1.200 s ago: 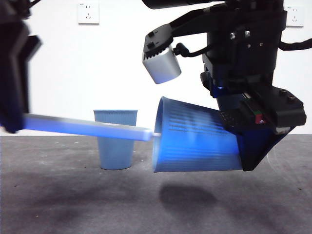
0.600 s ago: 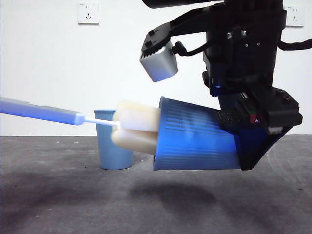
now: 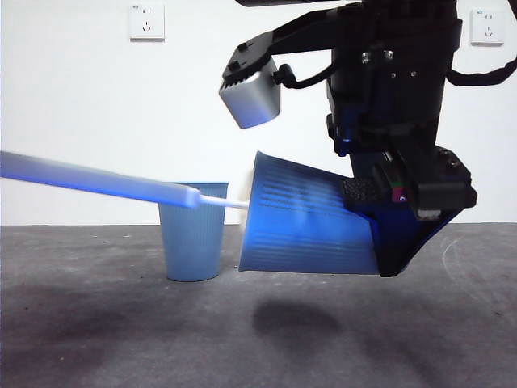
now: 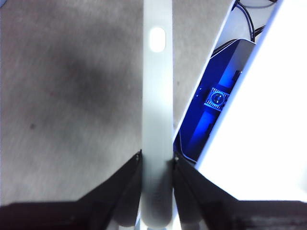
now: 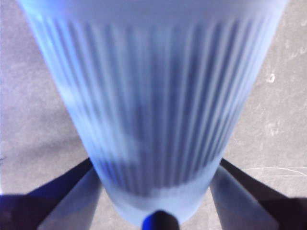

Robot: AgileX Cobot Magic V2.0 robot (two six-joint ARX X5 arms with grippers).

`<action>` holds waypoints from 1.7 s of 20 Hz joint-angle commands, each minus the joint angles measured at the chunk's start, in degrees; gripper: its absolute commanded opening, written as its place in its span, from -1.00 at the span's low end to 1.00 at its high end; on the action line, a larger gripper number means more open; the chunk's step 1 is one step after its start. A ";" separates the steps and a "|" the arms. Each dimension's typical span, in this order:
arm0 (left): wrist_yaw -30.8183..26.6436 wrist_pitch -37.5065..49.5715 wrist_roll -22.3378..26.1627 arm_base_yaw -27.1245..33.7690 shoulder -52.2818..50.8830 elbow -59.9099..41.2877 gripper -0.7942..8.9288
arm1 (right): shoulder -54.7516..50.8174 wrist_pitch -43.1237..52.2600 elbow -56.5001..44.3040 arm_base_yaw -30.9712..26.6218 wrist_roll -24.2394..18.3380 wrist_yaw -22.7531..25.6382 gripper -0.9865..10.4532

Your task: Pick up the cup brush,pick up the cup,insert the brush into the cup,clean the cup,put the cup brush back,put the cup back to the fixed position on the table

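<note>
Your right hand (image 3: 367,230) is gripping the cup (image 3: 303,226) sideways above the desk (image 3: 97,323); your left hand (image 4: 157,160) is gripping the cup brush (image 3: 121,184), its head inside the cup.

Bright, even light; a soft shadow lies on the table (image 3: 121,323) under the cup (image 3: 307,222). The cup is blurred in the right wrist view, and a white surface glares white in the left.
</note>
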 commanded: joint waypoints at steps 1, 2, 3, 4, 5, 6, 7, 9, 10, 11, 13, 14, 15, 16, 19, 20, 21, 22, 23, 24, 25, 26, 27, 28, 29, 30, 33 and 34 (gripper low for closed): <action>-0.07 3.50 0.00 0.17 2.93 -0.50 -0.86 | 0.26 0.22 0.26 0.28 0.35 -0.02 -0.85; -0.04 5.14 0.50 0.17 4.39 -0.50 -0.85 | 0.26 0.22 0.26 0.28 0.37 -0.02 -0.85; -0.04 6.69 0.52 0.17 5.86 -0.50 -0.86 | 0.26 0.22 0.26 0.28 0.37 -0.04 -0.85; -0.04 7.74 0.52 0.17 7.13 -0.50 -0.86 | 0.26 0.17 0.26 0.28 0.39 -0.04 -0.85; -0.04 8.15 0.52 0.17 8.24 -0.50 -0.86 | 0.26 0.15 0.26 0.28 0.42 -0.02 -0.85; -0.07 8.09 0.52 0.17 8.81 -0.50 -0.85 | 0.26 0.15 0.26 0.28 0.42 -0.04 -0.85; -0.07 7.85 0.52 0.17 9.03 -0.50 -0.85 | 0.26 0.15 0.26 0.26 0.42 -0.04 -0.85; -0.09 7.56 0.50 0.17 8.85 -0.50 -0.85 | 0.26 0.17 0.26 0.26 0.44 -0.04 -0.85; -0.35 6.95 0.48 0.20 8.76 -0.50 -0.85 | 0.26 0.17 0.26 0.26 0.44 -0.04 -0.85; -0.72 5.86 0.48 0.26 8.59 -0.50 -0.85 | 0.26 0.15 0.26 0.26 0.48 -0.07 -0.85; -0.70 3.72 0.48 0.66 8.26 -0.50 -0.85 | 0.26 0.17 0.26 0.26 0.85 -0.07 -0.85; -0.72 2.84 0.48 0.87 8.04 -0.50 -0.85 | 0.26 0.15 0.26 0.26 0.85 -0.07 -0.85; -0.72 2.14 0.48 1.14 7.67 -0.50 -0.85 | 0.26 0.15 0.26 0.26 0.85 -0.07 -0.85; -0.70 1.81 0.42 1.38 7.19 -0.50 -0.85 | 0.26 0.15 0.26 0.26 0.85 -0.07 -0.85; -1.11 0.42 -0.11 2.29 4.92 -0.50 -0.85 | 0.26 0.15 0.26 0.26 0.90 -0.07 -0.85; -2.08 -0.35 -0.59 2.58 4.13 -0.50 -0.85 | 0.26 0.15 0.26 0.24 0.92 -0.07 -0.85; -3.23 -1.53 -0.63 2.93 3.21 -0.50 -0.85 | 0.26 0.15 0.26 0.24 1.25 -0.04 -0.85; -3.74 -2.56 -0.63 3.21 2.43 -0.50 -0.85 | 0.26 0.17 0.26 0.24 1.55 -0.07 -0.85; -3.69 -3.61 -0.63 3.74 1.33 -0.50 -0.85 | 0.26 0.20 0.26 0.24 1.77 -0.07 -0.85; -3.69 -4.26 -0.66 4.24 0.35 -0.50 -0.86 | 0.26 0.20 0.26 0.24 1.84 -0.07 -0.85; -3.69 -4.90 -0.68 4.92 -0.98 -0.52 -0.85 | 0.26 0.20 0.26 0.24 1.95 -0.07 -0.85; -3.69 -5.40 -1.03 5.53 -2.19 -0.50 -0.85 | 0.26 0.17 0.26 0.24 2.08 -0.07 -0.85; -3.69 -6.01 -1.42 6.05 -3.48 -0.50 -0.85 | 0.26 0.17 0.26 0.24 2.51 -0.07 -0.85; -3.69 -6.58 -1.95 6.51 -4.74 -0.50 -0.85 | 0.26 0.17 0.26 0.24 3.34 -0.07 -0.85; -3.69 -6.99 -2.38 6.88 -6.05 -0.52 -0.85 | 0.26 0.17 0.26 0.24 3.67 -0.13 -0.85; -3.69 -7.48 -2.43 7.13 -7.52 -0.50 -0.85 | 0.26 0.20 0.26 0.24 4.07 -0.22 -0.85; -3.45 -8.81 -4.22 7.19 -11.74 -0.52 -0.85 | 0.26 0.24 0.26 0.24 6.16 -0.22 -0.85; -3.48 -9.33 -4.70 7.21 -13.16 -0.52 -0.85 | 0.26 0.26 0.26 0.24 6.91 -0.22 -0.85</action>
